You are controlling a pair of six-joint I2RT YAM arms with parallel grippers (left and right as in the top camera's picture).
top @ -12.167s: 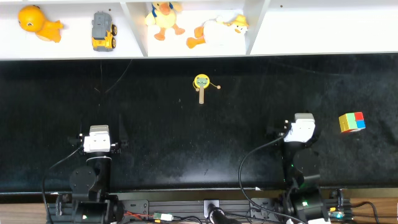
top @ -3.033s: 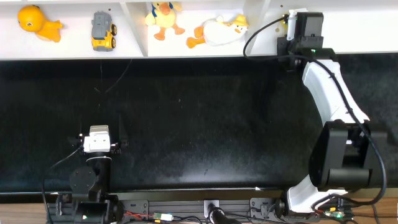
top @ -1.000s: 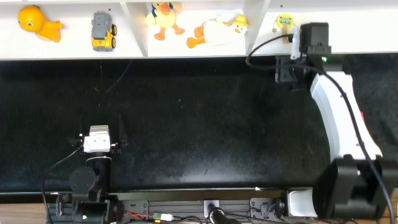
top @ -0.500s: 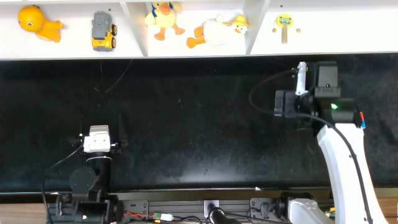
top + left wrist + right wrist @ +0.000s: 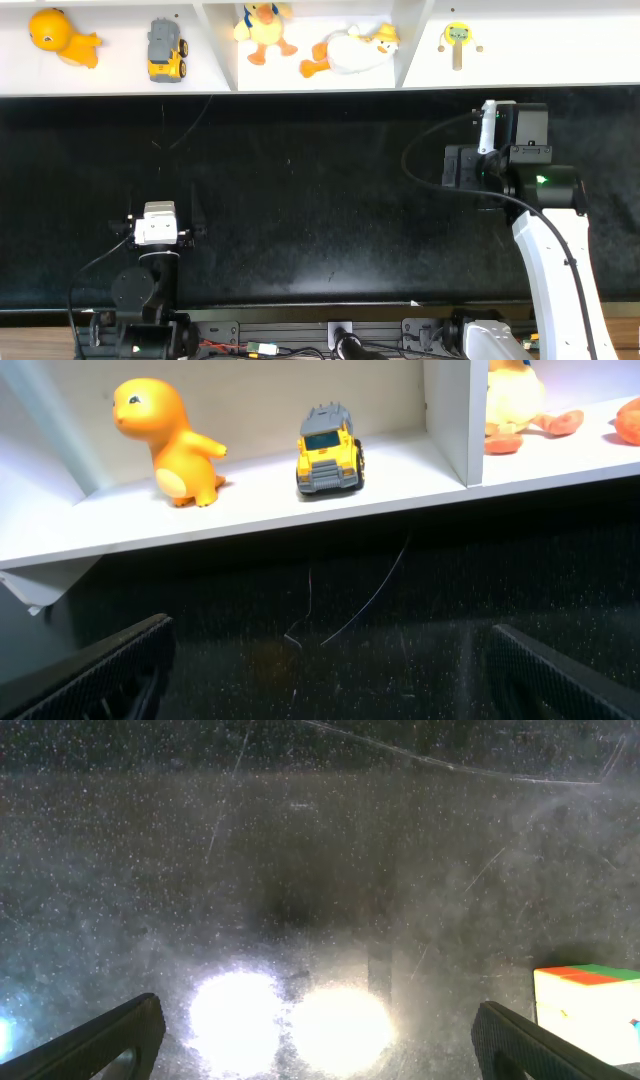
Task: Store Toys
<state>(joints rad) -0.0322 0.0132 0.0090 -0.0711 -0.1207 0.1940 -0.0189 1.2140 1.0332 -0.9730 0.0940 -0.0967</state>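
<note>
A small yellow-green rattle drum point(image 5: 457, 41) lies in the white shelf's right compartment. In the other compartments are an orange dinosaur point(image 5: 62, 38) point(image 5: 165, 440), a yellow toy truck point(image 5: 167, 50) point(image 5: 330, 448) and two plush ducks point(image 5: 264, 30) point(image 5: 350, 48). A multicoloured cube point(image 5: 590, 1008) sits on the black mat. My right gripper point(image 5: 465, 168) point(image 5: 320, 1060) hangs open over the mat, facing down, with the cube just beyond one finger. My left gripper point(image 5: 160, 222) point(image 5: 320, 700) rests open near its base, facing the shelf, holding nothing.
The white shelf point(image 5: 540, 75) runs along the table's far edge, split by upright dividers point(image 5: 222, 40). A black mat point(image 5: 320, 200) covers the table between the shelf and the arm bases. Cables lie along the front edge.
My right gripper let go of the rattle drum in the right compartment and drew back from the shelf over the mat. The left arm has kept still.
</note>
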